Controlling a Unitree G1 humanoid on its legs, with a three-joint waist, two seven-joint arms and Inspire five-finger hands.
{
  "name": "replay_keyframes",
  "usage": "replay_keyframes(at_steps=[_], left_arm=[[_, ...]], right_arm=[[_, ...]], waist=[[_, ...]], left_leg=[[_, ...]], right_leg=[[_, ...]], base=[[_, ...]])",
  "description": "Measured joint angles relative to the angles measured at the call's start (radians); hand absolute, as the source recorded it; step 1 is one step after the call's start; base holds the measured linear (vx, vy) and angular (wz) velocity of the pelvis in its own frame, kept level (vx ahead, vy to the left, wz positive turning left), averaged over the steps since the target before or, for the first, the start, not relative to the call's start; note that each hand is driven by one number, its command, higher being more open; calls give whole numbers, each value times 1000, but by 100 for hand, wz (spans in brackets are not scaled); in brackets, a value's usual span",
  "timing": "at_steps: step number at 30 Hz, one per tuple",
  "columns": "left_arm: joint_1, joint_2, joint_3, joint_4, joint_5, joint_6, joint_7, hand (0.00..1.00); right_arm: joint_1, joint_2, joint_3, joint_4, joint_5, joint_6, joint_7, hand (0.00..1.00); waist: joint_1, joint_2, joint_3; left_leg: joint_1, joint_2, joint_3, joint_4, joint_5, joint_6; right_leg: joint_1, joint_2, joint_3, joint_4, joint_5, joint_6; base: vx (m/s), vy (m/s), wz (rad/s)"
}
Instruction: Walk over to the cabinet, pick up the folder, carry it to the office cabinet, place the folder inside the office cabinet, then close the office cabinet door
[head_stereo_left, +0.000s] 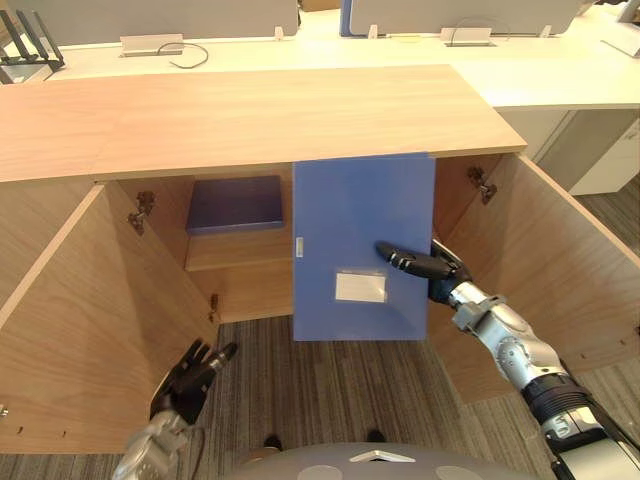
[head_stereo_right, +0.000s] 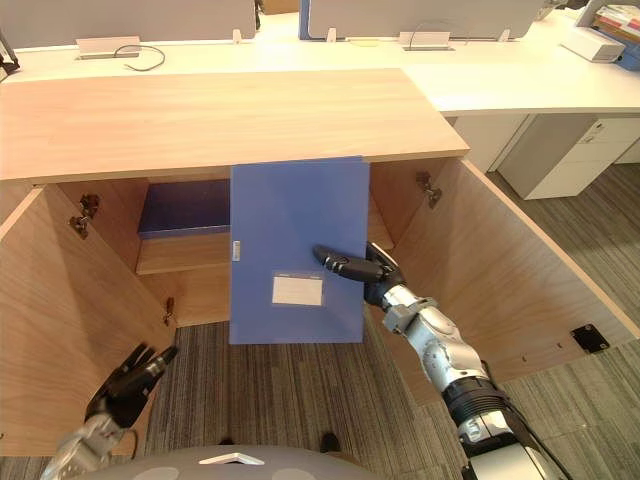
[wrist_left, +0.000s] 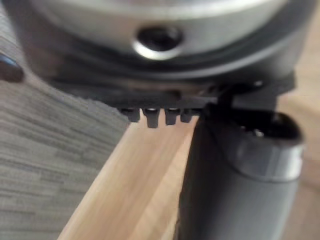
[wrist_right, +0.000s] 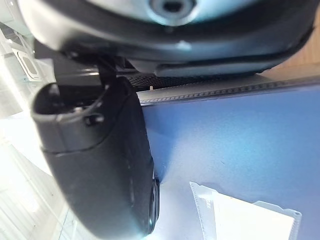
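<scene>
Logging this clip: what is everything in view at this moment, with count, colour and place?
folder: one, blue with a white label, held in front of the cabinet opening
second folder: one, dark blue, flat on the inner shelf
office cabinet: one, light wood, open
doors: two, light wood, swung out either side
desk: one, white, behind the cabinet
carpet: grey, striped, below
right hand: dark, pinching the folder's edge
left hand: dark, fingers relaxed, low by one door

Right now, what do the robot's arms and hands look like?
The left arm and right arm are silver-grey metal in rounded, jointed segments; the right one has a black ribbed band on its forearm. The left hand and right hand are dark, almost black, with slim fingers and a thick thumb.
</scene>
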Motion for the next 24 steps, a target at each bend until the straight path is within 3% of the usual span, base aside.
replay_keyframes(at_steps=[4,11,16,18,24], left_arm=[[26,-29,109,101,18,-1,34,100],[40,-76,168,184,60,0,56,100],[35,-121,204,264,109,2,98,100],[31,-150,211,277,138,8,124,100],[11,-185,214,277,142,23,149,100]], right_arm=[[1,-6,-12,24,-89,4,7,0],[4,-1,-9,105,-270,19,25,0],[3,171,-79,302,-277,21,-79,0],[2,275,-103,378,-168,20,-154,0],[-7,398,-89,515,-49,1,-213,0]], waist=[[2,1,0],[26,3,-1],[28,9,-2],[30,16,3],[70,26,10]], left_leg=[[2,-4,-8,-1,4,2],[18,-9,-20,-31,22,1],[38,-10,-25,-54,28,-2],[41,-9,-25,-59,29,-2],[47,-12,-35,-69,30,0]], right_leg=[[2,-3,-8,-2,0,0],[7,-5,-15,-1,-1,-1],[14,-3,-14,-3,-7,-7],[14,-1,-11,-4,-6,-7],[21,-1,-16,-6,-7,-4]], base=[[-24,9,6],[-28,3,3],[-8,-5,-3],[-6,-11,-4],[6,-3,4]])
